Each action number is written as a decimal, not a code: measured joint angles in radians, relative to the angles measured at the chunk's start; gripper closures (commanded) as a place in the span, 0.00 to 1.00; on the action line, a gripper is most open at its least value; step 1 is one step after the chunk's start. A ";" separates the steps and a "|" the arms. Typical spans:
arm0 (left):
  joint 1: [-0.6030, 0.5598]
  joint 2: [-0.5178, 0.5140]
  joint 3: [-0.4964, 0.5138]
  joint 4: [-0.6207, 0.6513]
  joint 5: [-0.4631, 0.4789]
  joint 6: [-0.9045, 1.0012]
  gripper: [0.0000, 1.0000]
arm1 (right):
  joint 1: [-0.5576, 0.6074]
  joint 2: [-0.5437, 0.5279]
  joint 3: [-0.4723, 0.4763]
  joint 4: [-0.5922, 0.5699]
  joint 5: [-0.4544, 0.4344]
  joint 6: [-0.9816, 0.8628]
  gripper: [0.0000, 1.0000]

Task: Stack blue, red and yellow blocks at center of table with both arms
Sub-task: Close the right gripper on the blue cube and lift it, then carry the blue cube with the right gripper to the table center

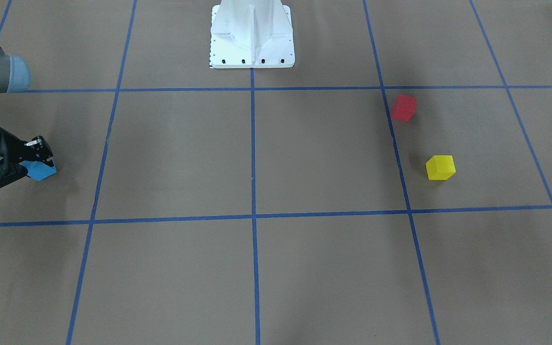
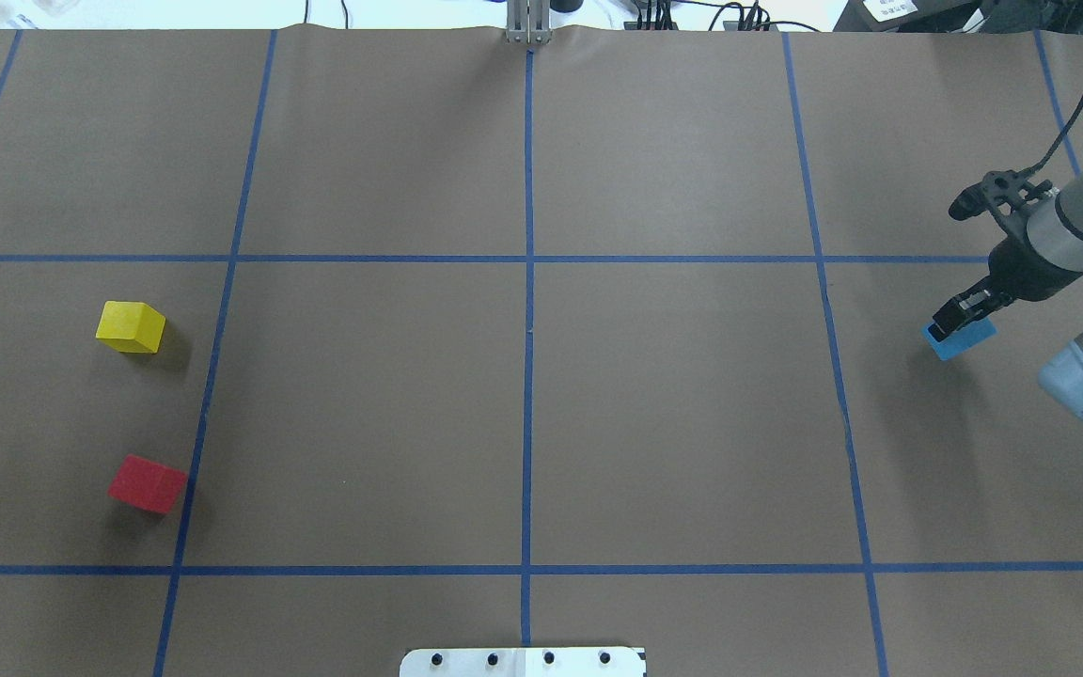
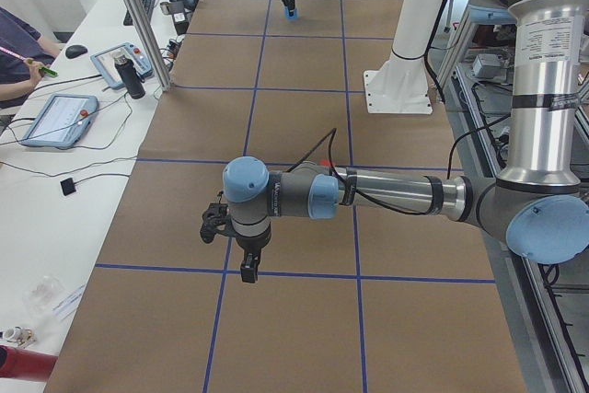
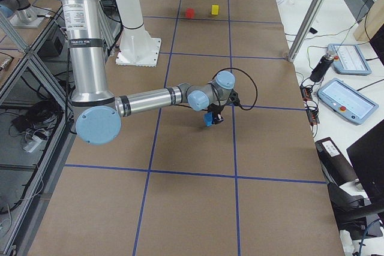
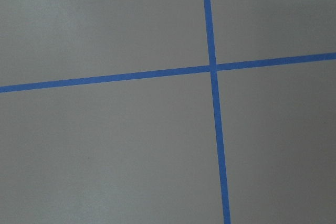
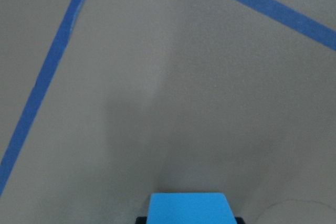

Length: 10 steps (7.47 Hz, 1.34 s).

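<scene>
The blue block sits between the fingers of my right gripper at the table's right end; it also shows in the overhead view and at the bottom of the right wrist view. The gripper is shut on it, close to the paper. The red block and the yellow block rest apart on the table's left side. My left gripper shows only in the exterior left view, pointing down over the paper; I cannot tell whether it is open or shut.
The white robot pedestal stands at the table's robot-side edge. Blue tape lines cross at the table's middle. A side desk with tablets and a metal post runs along the far edge.
</scene>
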 measured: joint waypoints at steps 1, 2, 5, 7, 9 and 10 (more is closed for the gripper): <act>0.000 -0.003 0.001 0.000 0.000 0.000 0.00 | 0.019 0.084 0.004 -0.112 0.006 0.001 1.00; 0.001 -0.006 0.001 0.000 0.000 0.000 0.00 | 0.024 0.204 -0.001 -0.264 0.002 0.007 1.00; 0.004 -0.014 -0.029 -0.012 -0.001 0.000 0.00 | -0.034 0.558 -0.150 -0.491 -0.015 0.209 1.00; 0.008 -0.013 -0.039 -0.035 -0.002 0.001 0.00 | -0.121 0.749 -0.338 -0.406 -0.018 0.506 1.00; 0.010 -0.008 -0.033 -0.059 -0.003 0.001 0.00 | -0.203 0.850 -0.470 -0.278 -0.048 0.704 1.00; 0.010 -0.008 -0.031 -0.059 -0.007 0.000 0.00 | -0.245 0.888 -0.516 -0.249 -0.090 0.742 1.00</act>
